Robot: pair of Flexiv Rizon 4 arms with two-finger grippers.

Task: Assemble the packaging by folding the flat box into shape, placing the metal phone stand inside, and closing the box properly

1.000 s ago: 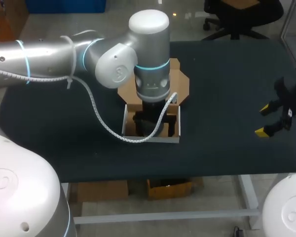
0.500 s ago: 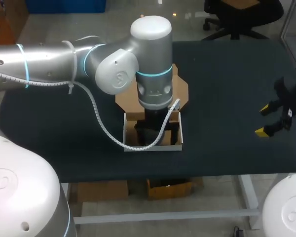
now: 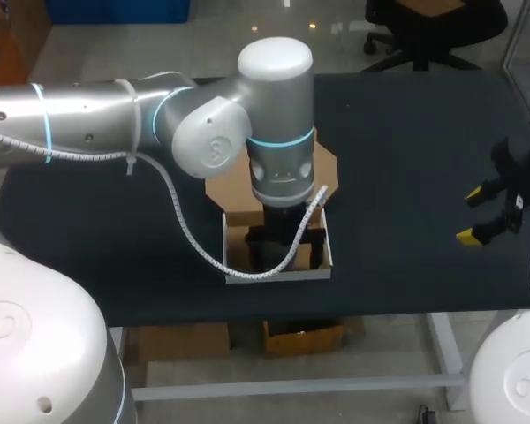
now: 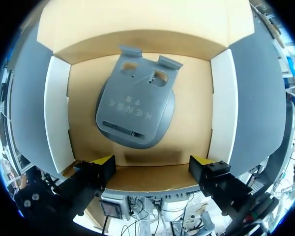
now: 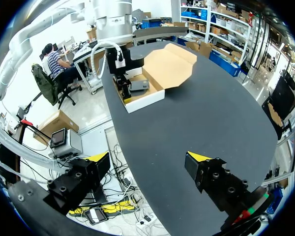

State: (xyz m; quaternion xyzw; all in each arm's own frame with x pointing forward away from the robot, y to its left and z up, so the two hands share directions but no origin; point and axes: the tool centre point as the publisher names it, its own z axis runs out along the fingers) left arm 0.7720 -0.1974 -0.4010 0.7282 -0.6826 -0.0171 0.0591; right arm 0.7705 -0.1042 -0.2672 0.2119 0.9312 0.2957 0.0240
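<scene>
1. Currently the grey phone stand [image 4: 135,105] lies flat inside the open cardboard box [image 4: 56,113].
2. Left gripper [image 4: 152,163] hangs over its near wall, fingers apart.
3. Right gripper [image 5: 147,158], also spread, sits well apart.

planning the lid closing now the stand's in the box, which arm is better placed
Left. The left gripper hangs open right over the box, the phone stand lying inside and the open lid just behind. The right gripper is open near the table's right edge, far from the box.
</scene>
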